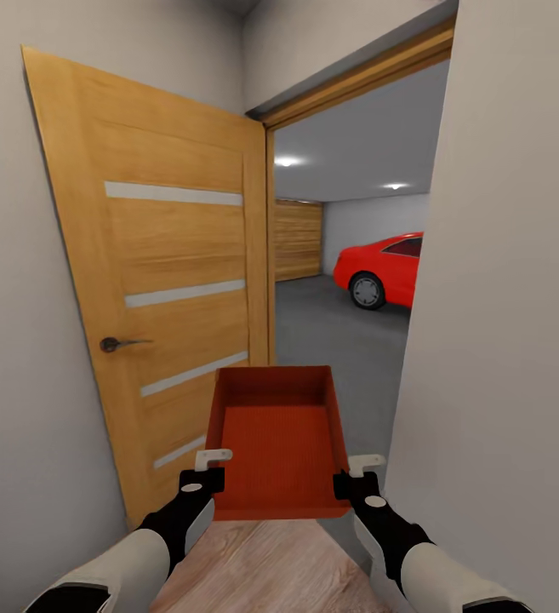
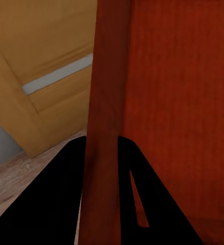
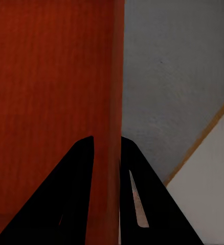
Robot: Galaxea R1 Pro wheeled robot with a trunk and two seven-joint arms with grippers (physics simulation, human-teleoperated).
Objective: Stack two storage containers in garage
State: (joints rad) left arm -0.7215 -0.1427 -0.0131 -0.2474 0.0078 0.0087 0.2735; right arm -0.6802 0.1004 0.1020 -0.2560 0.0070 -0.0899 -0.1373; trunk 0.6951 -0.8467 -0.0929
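Observation:
I hold one orange-red storage container (image 1: 279,443) level in front of me, over the doorway threshold. My left gripper (image 1: 204,487) is shut on its left wall and my right gripper (image 1: 354,485) is shut on its right wall. In the left wrist view the container wall (image 2: 104,102) runs between the black fingers (image 2: 61,204). In the right wrist view the container wall (image 3: 109,102) is pinched the same way, with the garage floor (image 3: 178,76) beside it. Through the doorway lies the garage with its dark grey floor (image 1: 330,332).
An open wooden door (image 1: 160,289) with a lever handle (image 1: 117,344) stands close on my left. A white wall (image 1: 500,340) closes in on my right. A red car (image 1: 385,268) and a slatted wooden door (image 1: 298,240) are in the garage. Wood planks (image 1: 262,570) lie under me.

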